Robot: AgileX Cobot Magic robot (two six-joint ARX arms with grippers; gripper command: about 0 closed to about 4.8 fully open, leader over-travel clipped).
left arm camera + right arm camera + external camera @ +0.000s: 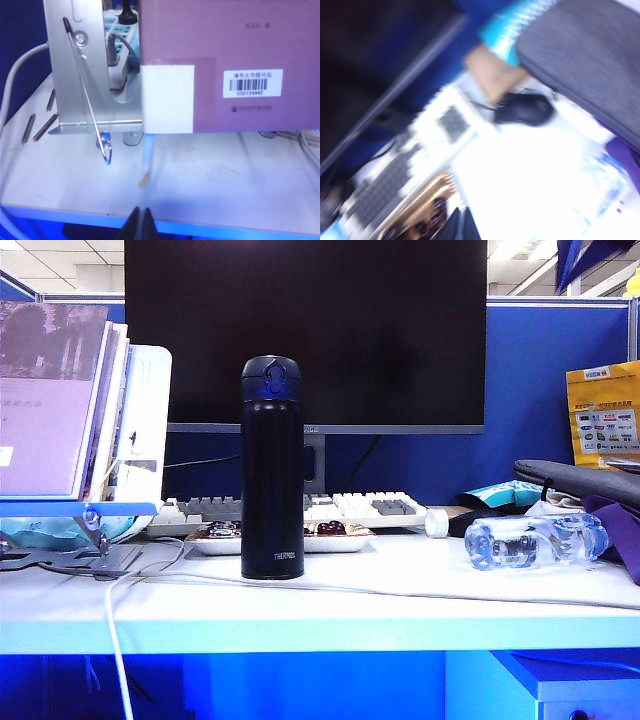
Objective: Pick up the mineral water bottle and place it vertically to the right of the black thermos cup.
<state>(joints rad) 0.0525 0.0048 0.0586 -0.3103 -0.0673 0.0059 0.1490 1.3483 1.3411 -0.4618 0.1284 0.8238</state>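
Note:
The mineral water bottle (535, 540), clear and crinkled, lies on its side on the white desk at the right. It shows again as a pale blur (605, 195) in the right wrist view. The black thermos cup (272, 470) stands upright left of the middle, well apart from the bottle. Only my right gripper shows in the exterior view, at the top right corner. My right gripper (461, 224) is shut and empty, hovering above the desk between a tray and the bottle; this view is smeared by motion. My left gripper (141, 222) is shut and empty at the desk's front edge, facing a book stand.
A monitor (305, 330), a keyboard (340, 508) and a tray (215, 540) sit behind the thermos cup. A small white round object (437, 523) lies left of the bottle. A grey bag (580, 480), purple cloth (625, 540) and black mouse (524, 109) crowd the right. Books on a metal stand (60, 410) and a white cable (115, 630) fill the left.

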